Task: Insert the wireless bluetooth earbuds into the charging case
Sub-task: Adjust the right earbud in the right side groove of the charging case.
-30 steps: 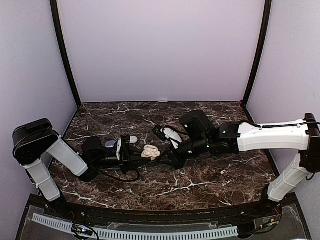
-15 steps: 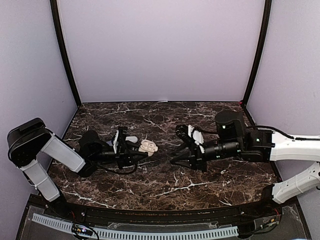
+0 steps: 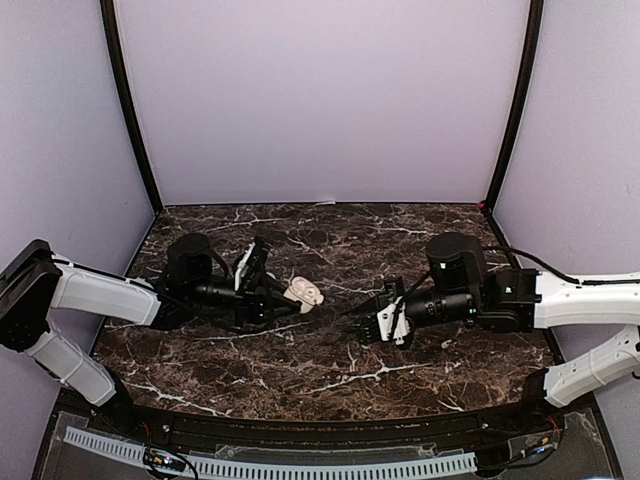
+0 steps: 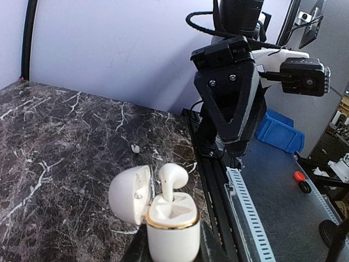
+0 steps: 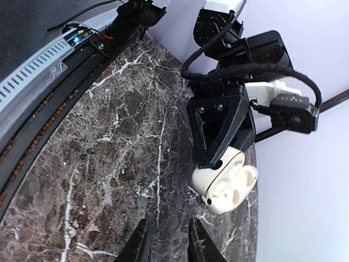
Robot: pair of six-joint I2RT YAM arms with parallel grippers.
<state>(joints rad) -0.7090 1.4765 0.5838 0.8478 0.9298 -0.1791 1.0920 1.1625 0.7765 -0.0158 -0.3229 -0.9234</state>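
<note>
My left gripper [image 3: 280, 297] is shut on a white charging case [image 3: 303, 291] with a gold rim, lid open, and holds it well above the marble table. In the left wrist view the case [image 4: 172, 218] stands between my fingers, and one white earbud [image 4: 173, 179] stands stem-down in a slot with its head sticking out. The other slot looks empty. My right gripper [image 3: 364, 322] is open and empty, right of the case and pointing at it. In the right wrist view its fingertips [image 5: 143, 240] are apart, short of the case [image 5: 224, 188]. No other earbuds show.
A tiny white bit [image 4: 136, 147] lies on the marble beyond the case; I cannot tell what it is. A black rail and white perforated strip [image 3: 300, 466] run along the table's near edge. Purple walls close the back and both sides.
My right gripper has drawn back from the case to the right and risen. My left arm has stretched out flatter and carried the case slightly up and away from me.
</note>
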